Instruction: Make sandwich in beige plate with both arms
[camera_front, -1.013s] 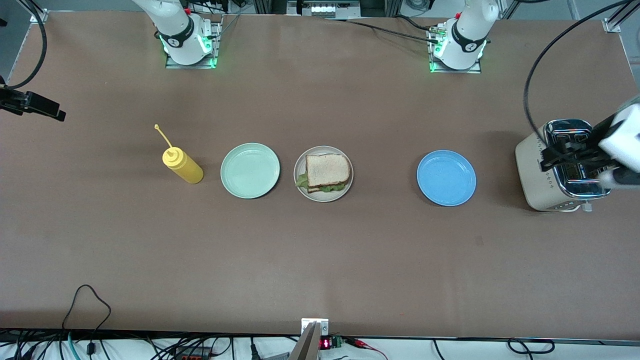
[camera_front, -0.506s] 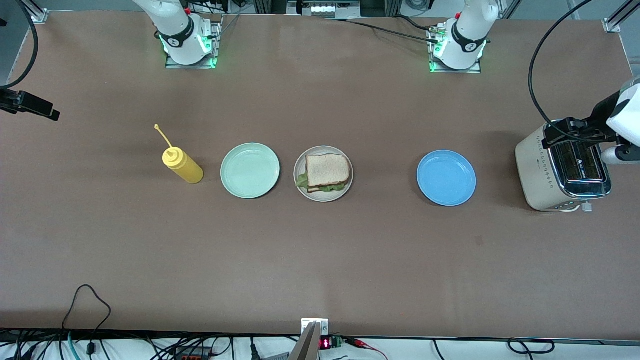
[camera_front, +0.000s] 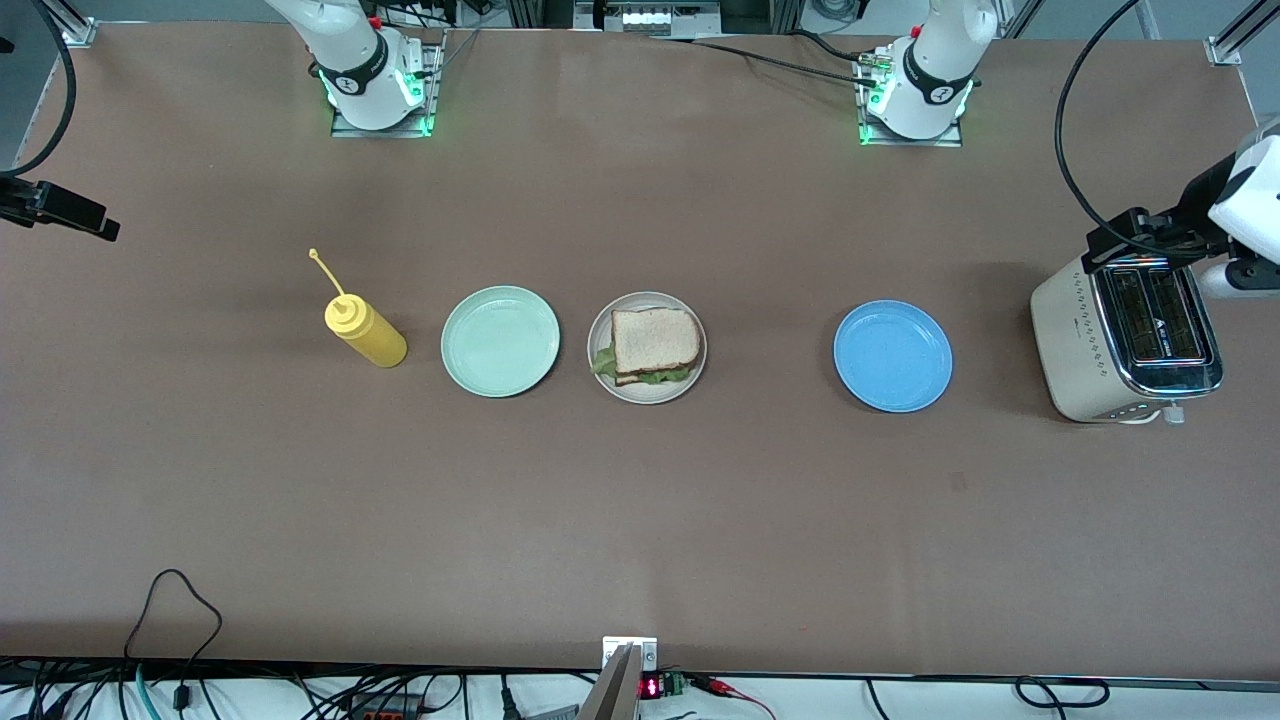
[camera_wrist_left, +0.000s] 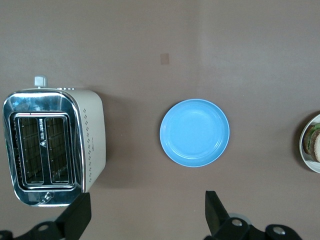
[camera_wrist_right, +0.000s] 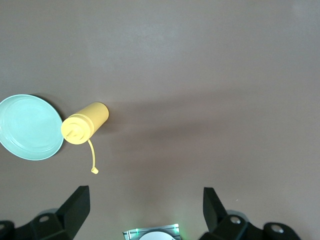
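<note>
The sandwich (camera_front: 653, 344), two bread slices with green lettuce between them, lies on the beige plate (camera_front: 647, 395) in the middle of the table. Its edge also shows in the left wrist view (camera_wrist_left: 315, 145). My left gripper (camera_front: 1122, 243) is open and empty, up in the air over the toaster's edge nearest the arm bases; in its wrist view (camera_wrist_left: 147, 220) the jaws stand wide apart over bare table. My right gripper (camera_front: 62, 209) is open and empty, high over the right arm's end of the table; its wrist view (camera_wrist_right: 145, 215) shows wide jaws.
A mint-green plate (camera_front: 500, 341) and a yellow squeeze bottle (camera_front: 365, 333) lie beside the beige plate toward the right arm's end. A blue plate (camera_front: 892, 356) and a cream and chrome toaster (camera_front: 1125, 345) stand toward the left arm's end.
My left gripper has moved off the toaster's top toward the arm bases. My right gripper has stayed in place. The sandwich has not moved.
</note>
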